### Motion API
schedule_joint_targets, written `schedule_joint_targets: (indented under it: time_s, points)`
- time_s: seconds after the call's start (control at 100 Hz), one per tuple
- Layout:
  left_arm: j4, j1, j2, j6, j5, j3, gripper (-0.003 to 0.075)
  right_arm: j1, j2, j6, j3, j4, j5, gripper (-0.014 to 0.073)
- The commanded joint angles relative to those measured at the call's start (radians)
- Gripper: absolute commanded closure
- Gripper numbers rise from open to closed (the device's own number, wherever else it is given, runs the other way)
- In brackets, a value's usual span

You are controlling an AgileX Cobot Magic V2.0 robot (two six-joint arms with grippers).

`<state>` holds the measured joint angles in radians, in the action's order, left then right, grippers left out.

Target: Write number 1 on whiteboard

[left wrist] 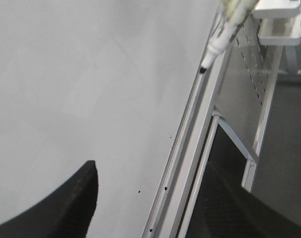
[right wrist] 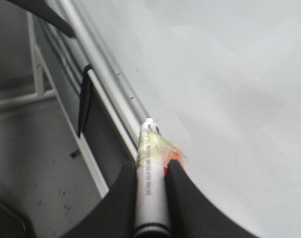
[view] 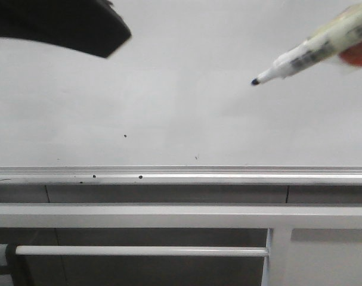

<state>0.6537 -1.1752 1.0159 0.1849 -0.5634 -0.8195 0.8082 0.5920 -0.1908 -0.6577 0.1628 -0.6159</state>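
Grey horizontal rails on a pale metal frame, under even light.

I'm seeing the front camera facing the pale grey-white whiteboard close up; both wrist cameras are sharing its silver metal ledge.

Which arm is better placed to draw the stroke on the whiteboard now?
Right. The right gripper holds the marker, tip aimed at the blank whiteboard; the left gripper seems to hold nothing.

Pale grey-white whiteboard standing upright, silver metal ledge along lower edge, a few tiny dark specks scattered low; no marker stroke visible.
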Motion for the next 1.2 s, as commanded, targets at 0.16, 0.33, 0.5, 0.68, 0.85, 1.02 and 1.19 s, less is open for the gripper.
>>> schedule_joint_targets:
  time_s: [0.16,0.33,0.5,0.68,0.85,1.02,1.19]
  points:
    - [0.097,-0.003,-0.175,0.274,0.021,0.072,0.0327,-0.011,-0.194,0.176,0.026,0.089,-0.013,0.0653]
    - [0.227,-0.003,-0.22,0.512,0.028,0.156,0.0421,-0.011,-0.336,0.288,0.12,0.097,-0.012,0.0652]
    - [0.248,-0.003,-0.223,0.612,0.034,0.194,0.0428,-0.011,-0.47,0.406,0.208,0.097,-0.022,0.0652]
    - [0.271,-0.003,-0.223,0.612,0.091,0.194,0.0428,-0.011,-0.53,0.404,0.219,0.095,-0.014,0.0658]
    - [0.294,-0.003,-0.223,0.612,0.144,0.194,0.0428,-0.011,-0.53,0.404,0.219,0.093,-0.026,0.0658]
    - [0.348,-0.003,-0.221,0.61,0.137,0.194,0.0566,-0.011,-0.53,0.404,0.219,0.047,-0.026,0.0658]
    - [0.362,-0.003,-0.223,0.607,0.137,0.194,0.0741,-0.011,-0.53,0.404,0.219,0.038,-0.026,0.0658]
